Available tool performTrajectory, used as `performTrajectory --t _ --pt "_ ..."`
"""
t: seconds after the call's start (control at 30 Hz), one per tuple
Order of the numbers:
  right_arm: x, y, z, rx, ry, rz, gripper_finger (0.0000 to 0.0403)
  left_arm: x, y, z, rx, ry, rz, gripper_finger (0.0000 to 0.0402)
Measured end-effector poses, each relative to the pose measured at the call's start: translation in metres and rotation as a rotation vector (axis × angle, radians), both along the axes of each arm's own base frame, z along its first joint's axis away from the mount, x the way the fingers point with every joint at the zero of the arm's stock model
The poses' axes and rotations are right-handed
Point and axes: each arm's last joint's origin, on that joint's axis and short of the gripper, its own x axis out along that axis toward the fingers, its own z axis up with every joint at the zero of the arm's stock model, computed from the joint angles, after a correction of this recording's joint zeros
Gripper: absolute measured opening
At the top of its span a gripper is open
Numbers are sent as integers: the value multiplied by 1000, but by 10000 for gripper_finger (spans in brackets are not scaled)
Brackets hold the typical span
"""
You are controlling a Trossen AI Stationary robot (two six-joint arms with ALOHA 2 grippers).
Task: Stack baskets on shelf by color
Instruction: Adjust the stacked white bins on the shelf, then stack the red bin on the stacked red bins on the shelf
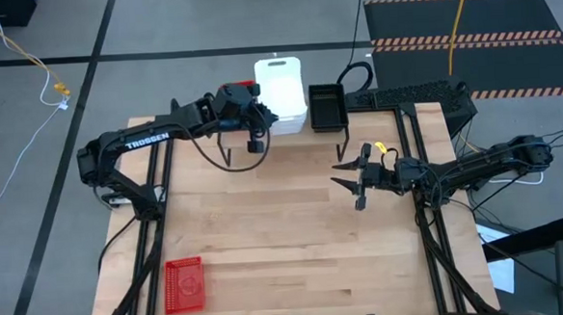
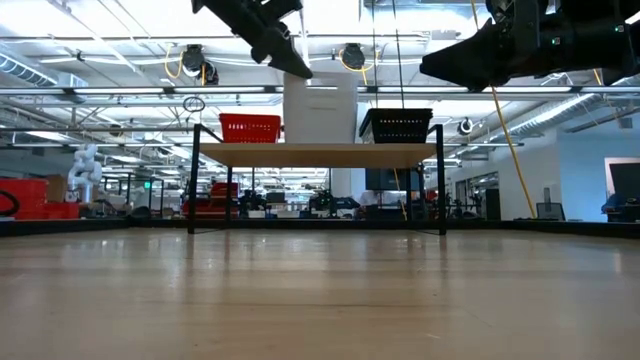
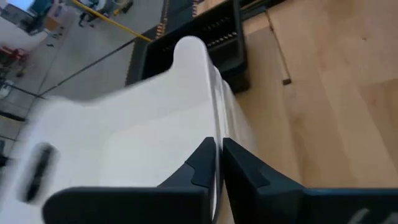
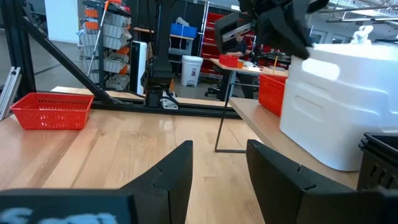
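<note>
A white basket stack (image 1: 281, 92) stands mid-shelf, between a red basket (image 2: 250, 128) and a black basket (image 1: 326, 108). The shelf (image 2: 320, 153) stands at the table's far edge. My left gripper (image 1: 256, 118) is over the shelf, at the white stack's left side, shut on the top white basket (image 3: 124, 137). Another red basket (image 1: 183, 284) lies on the table's near-left part. My right gripper (image 1: 346, 171) hangs open above the table's middle right, touching nothing. My left gripper pinches the top white basket's side wall at its rim (image 3: 216, 124), one finger (image 3: 202, 165) inside the basket and the other outside. The fingers come from above, slanting from the table's left. The basket sits atop the white stack; whether it rests there I cannot tell.
Bare wood (image 1: 295, 234) spreads between the shelf and the table's near edge. Black frame rails (image 1: 430, 236) run along both table sides. In the right wrist view, the near red basket (image 4: 53, 111) lies far off.
</note>
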Motion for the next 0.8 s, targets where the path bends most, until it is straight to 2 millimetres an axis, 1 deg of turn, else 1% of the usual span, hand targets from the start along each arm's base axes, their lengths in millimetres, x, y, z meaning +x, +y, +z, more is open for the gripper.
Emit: performTrajectory --t 0.2,0.63,0.73,0.8 --pt "0 0 0 0 0 1 144 -6 -2 10 18 -34 7 52" --pt "0 0 0 0 0 0 144 -8 -4 11 10 -32 16 87" --pt "0 0 -1 0 7 0 144 -18 -9 22 22 -53 52 104" --pt "0 0 -1 -1 14 0 144 -27 -17 35 61 -93 81 120"
